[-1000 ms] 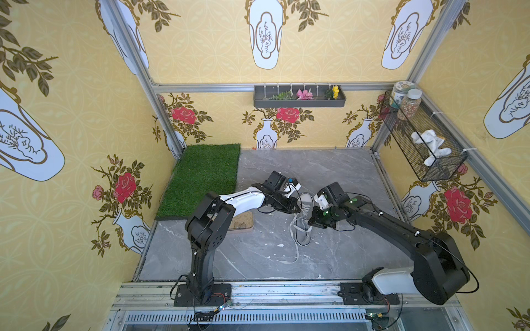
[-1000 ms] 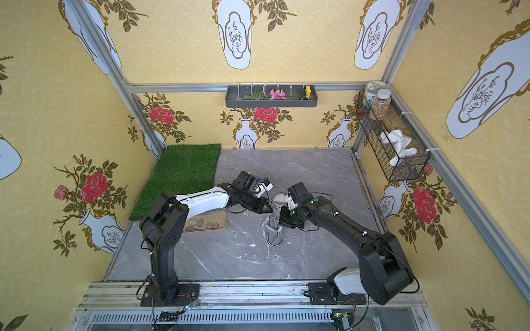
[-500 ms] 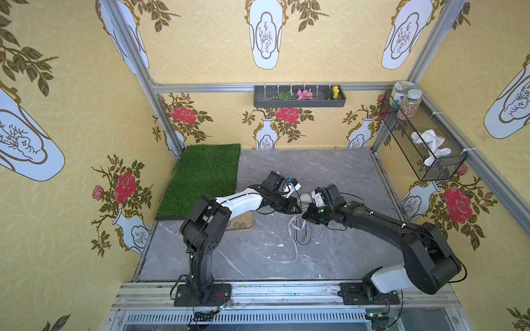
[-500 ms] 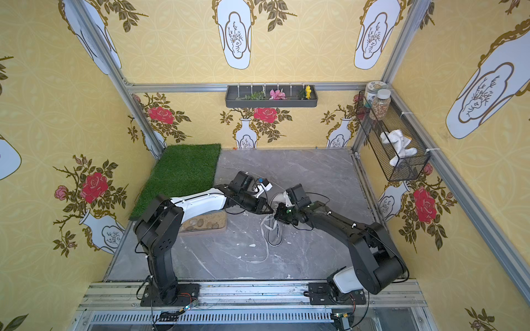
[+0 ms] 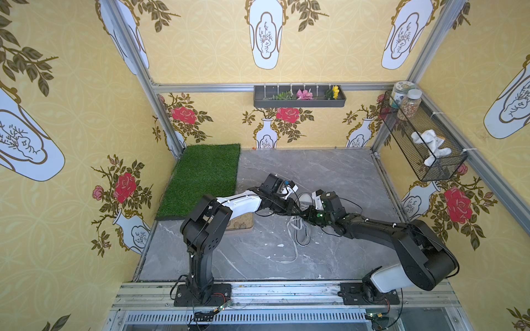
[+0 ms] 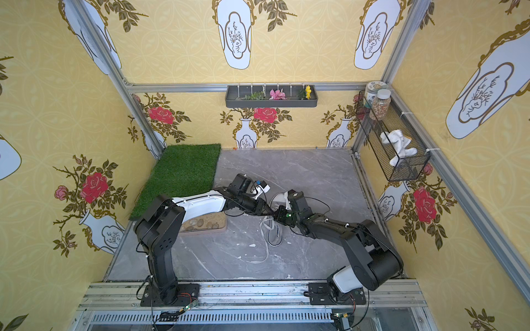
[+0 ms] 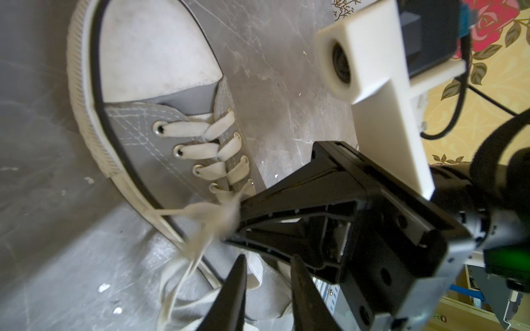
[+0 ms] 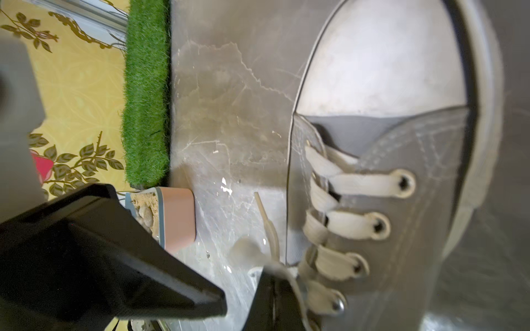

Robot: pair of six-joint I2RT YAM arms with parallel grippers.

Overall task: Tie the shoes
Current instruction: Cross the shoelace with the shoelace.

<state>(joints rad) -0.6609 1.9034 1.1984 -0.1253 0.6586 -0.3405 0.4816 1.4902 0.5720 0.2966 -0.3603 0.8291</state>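
Shoe position: the shoe (image 7: pixel 160 137) was seen sole-down near the middle of the floor (image 5: pixel 315 172), between the two arms, toe toward the back wall and heel toward the rail.
Floor: grey, marble-patterned, smooth, flecked with white chips.
Shoe build: grey canvas with pale double stitching. Smooth, scuffed white rubber toe cap. White ribbed sole rim edged by a dark stripe. Round metal eyelets.
Laces (image 7: pixel 200 150): flat, woven, off-white, crossed through the eyelets. Loose ends were trailed over the floor toward the rail, and one clear plastic tip lay just beside the shoe.
Right gripper (image 8: pixel 272 273): black fingers were pressed together by the top eyelets, with a strand of the laces pinched at the tips.
Left gripper (image 7: pixel 268 259): black tapered fingers were held slightly apart, just beside the right gripper. A lace lay behind the gap, but a grip on it could not be confirmed.
Writing: a printed label was carried by one jar (image 5: pixel 403 90) in the black wire basket (image 5: pixel 401 137). The print was too small to be read.
Camera mount (image 7: pixel 372 71): white blocky plastic with a round lens, fixed on the right wrist.
Tray (image 6: pixel 212 226): tan, oblong, with rounded corners, filled with sand and pebbles. It was set on the floor on the left arm's side, apart from the shoe.
Mat (image 5: pixel 206 174): green fake grass, rectangular, laid in the back-left corner.
Walls: yellow paper printed with red roses and white vases.
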